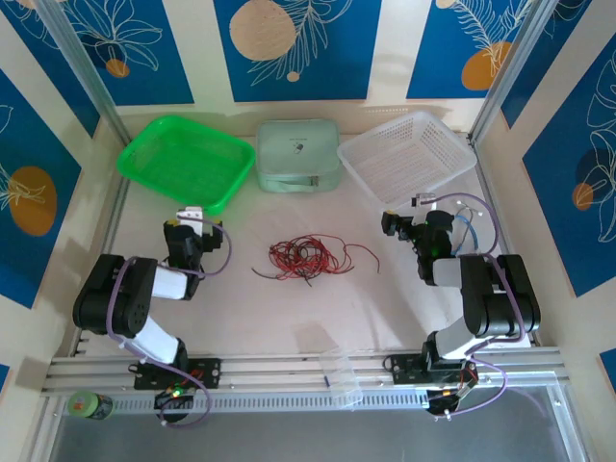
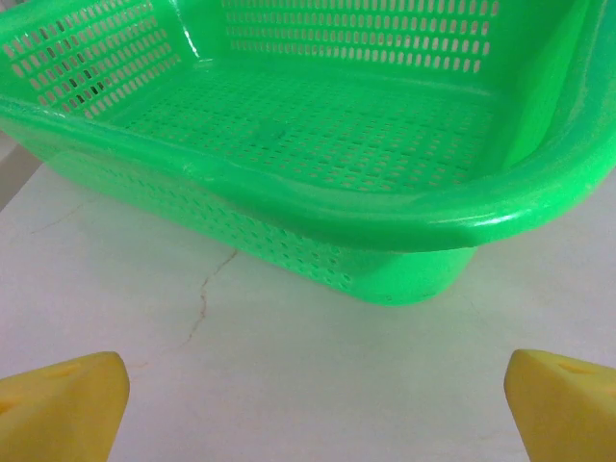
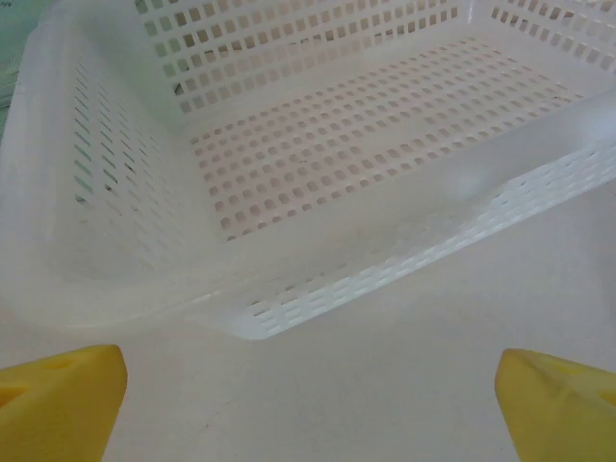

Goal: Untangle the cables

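Though snarled into one loose heap, very thin, curly red and black cables [image 1: 306, 258] on the pale desk [image 1: 289, 318], between the arms and well apart from both. Facing a glossy green perforated plastic basket [image 2: 385, 212], left gripper [image 2: 308, 395], yellow fingers [image 2: 67, 399] spread wide, empty. Facing a milky white slotted basket [image 3: 385, 260], right gripper [image 3: 308, 399], fingers equally wide, gripping nothing.

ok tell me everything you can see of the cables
The cables are very thin red and black wires, curled together in one loose tangled clump. They lie flat on the pale table near its middle, nearer the arms than the pale green case. One red strand trails out to the right, a dark end to the left. Only the table touches them.
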`<state>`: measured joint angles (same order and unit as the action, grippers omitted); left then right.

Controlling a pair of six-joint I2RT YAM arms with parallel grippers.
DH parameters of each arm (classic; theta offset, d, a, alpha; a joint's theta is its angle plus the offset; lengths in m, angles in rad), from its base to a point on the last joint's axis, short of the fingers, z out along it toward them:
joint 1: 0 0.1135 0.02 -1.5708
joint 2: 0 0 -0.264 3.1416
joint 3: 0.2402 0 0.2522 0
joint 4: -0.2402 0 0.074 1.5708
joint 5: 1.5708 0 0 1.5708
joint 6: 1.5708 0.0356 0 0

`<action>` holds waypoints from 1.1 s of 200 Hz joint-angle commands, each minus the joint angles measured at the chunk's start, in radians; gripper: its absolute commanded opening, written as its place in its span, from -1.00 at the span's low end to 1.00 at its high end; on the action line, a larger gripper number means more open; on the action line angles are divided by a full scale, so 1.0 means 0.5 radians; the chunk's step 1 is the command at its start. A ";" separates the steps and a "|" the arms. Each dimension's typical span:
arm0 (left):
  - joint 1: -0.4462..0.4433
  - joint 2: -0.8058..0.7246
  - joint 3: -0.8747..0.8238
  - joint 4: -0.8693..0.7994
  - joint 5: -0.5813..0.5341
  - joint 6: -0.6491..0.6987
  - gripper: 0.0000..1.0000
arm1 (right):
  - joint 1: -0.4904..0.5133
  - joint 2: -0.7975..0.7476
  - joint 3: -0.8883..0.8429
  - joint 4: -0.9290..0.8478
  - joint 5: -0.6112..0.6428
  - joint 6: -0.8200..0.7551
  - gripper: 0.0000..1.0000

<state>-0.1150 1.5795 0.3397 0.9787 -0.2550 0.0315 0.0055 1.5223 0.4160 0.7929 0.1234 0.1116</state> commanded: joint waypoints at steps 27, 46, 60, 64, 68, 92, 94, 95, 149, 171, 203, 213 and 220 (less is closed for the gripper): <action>0.012 -0.019 0.032 0.022 0.019 0.001 1.00 | 0.000 -0.004 -0.006 0.032 0.005 0.004 0.98; 0.012 -0.022 0.032 0.021 0.019 0.001 1.00 | -0.002 -0.002 -0.005 0.034 0.005 0.004 0.98; 0.012 -0.020 0.032 0.021 0.019 0.001 1.00 | -0.001 -0.002 -0.003 0.036 0.005 0.004 0.98; 0.012 -0.018 0.032 0.021 0.019 0.001 1.00 | 0.001 -0.002 -0.003 0.031 0.005 0.004 0.98; 0.012 -0.019 0.032 0.021 0.019 0.001 1.00 | -0.001 -0.001 -0.003 0.033 0.005 0.004 0.98; 0.012 -0.020 0.032 0.021 0.019 0.001 1.00 | -0.002 -0.001 -0.001 0.029 0.005 0.004 0.98; 0.012 -0.020 0.032 0.021 0.019 0.001 1.00 | -0.002 -0.001 -0.001 0.030 0.005 0.005 0.98; 0.012 -0.019 0.032 0.021 0.019 0.001 1.00 | -0.002 -0.001 -0.002 0.029 0.005 0.005 0.98; 0.012 -0.018 0.032 0.021 0.019 0.001 1.00 | -0.005 -0.001 -0.003 0.028 -0.001 0.004 0.98; 0.015 -0.019 0.041 0.000 0.032 -0.005 1.00 | -0.005 -0.004 -0.002 0.029 -0.001 0.004 0.98; 0.007 -0.045 0.023 0.034 -0.078 -0.016 1.00 | -0.002 -0.017 -0.008 0.051 0.019 0.012 0.90; 0.006 -0.126 -0.006 -0.030 -0.038 -0.026 1.00 | 0.015 -0.119 0.007 -0.059 0.095 0.019 0.88; -0.017 -0.158 -0.053 0.088 -0.034 0.036 1.00 | 0.041 -0.245 0.047 -0.240 0.151 0.015 0.88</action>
<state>-0.1150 1.5692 0.3386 0.9703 -0.2626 0.0311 0.0074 1.5139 0.4164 0.7795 0.1329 0.1158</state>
